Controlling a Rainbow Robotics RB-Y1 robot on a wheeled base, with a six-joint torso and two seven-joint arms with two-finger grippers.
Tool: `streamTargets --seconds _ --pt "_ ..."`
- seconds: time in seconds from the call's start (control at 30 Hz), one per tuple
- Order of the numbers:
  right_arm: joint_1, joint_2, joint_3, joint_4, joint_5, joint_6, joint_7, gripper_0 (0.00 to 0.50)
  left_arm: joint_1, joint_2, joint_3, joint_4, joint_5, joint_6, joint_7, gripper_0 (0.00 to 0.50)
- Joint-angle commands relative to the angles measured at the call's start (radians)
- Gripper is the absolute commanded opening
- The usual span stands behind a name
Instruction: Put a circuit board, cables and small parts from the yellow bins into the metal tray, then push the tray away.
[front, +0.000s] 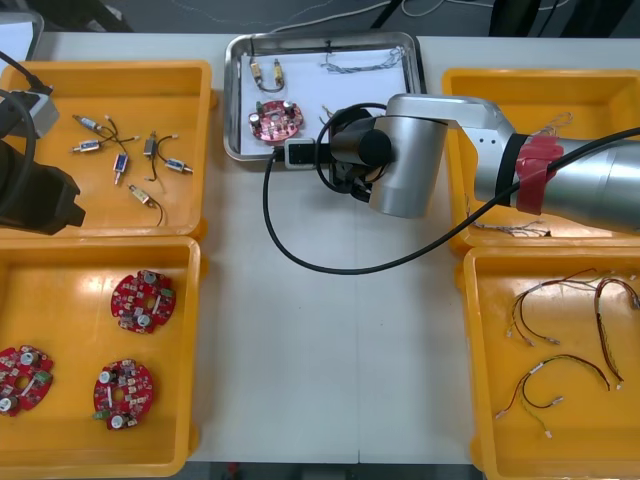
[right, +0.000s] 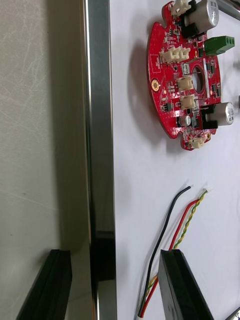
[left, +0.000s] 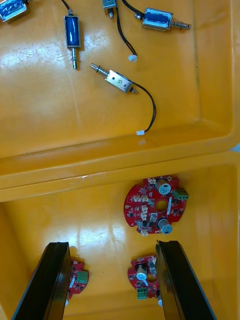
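Light table (front: 330, 380), metal tray (front: 231, 100) white inside at far side, circuit board (front: 276, 120) and cables (front: 362, 60) in it, right gripper (right: 115, 255) parted astride tray's near rim, gripping nothing, left gripper (left: 112, 247) spread empty over left yellow bins (front: 60, 290).

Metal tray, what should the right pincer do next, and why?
Probably push the metal tray away. The right pincer stands open astride its near rim, and a circuit board, cables and small metal parts already lie inside. The left pincer hovers over the left yellow bins.
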Motion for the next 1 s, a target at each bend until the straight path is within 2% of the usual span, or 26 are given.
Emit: streamTargets --seconds 0.03,0.3,0.7,0.77,1.0 --pt "-0.061 0.012 0.0 0.001 0.013 0.008 0.024 0.5 0.016 0.046 0.028 -0.028 -0.007 0.006 -0.044 0.5" --pt "-0.06 0.01 -0.011 -0.013 0.016 0.042 0.027 0.5 0.016 0.046 0.028 -0.028 -0.007 0.006 -0.044 0.5" --pt "-0.06 -0.01 -0.092 -0.169 0.021 0.275 0.048 0.5 0.016 0.046 0.028 -0.028 -0.007 0.006 -0.044 0.5" --pt "-0.058 -0.016 -0.098 -0.198 0.012 0.31 0.048 0.5 0.016 0.046 0.028 -0.028 -0.007 0.006 -0.044 0.5" --pt "-0.056 -0.038 -0.163 -0.3 -0.099 0.458 0.05 0.5 0.016 0.046 0.028 -0.028 -0.007 0.006 -0.044 0.5"
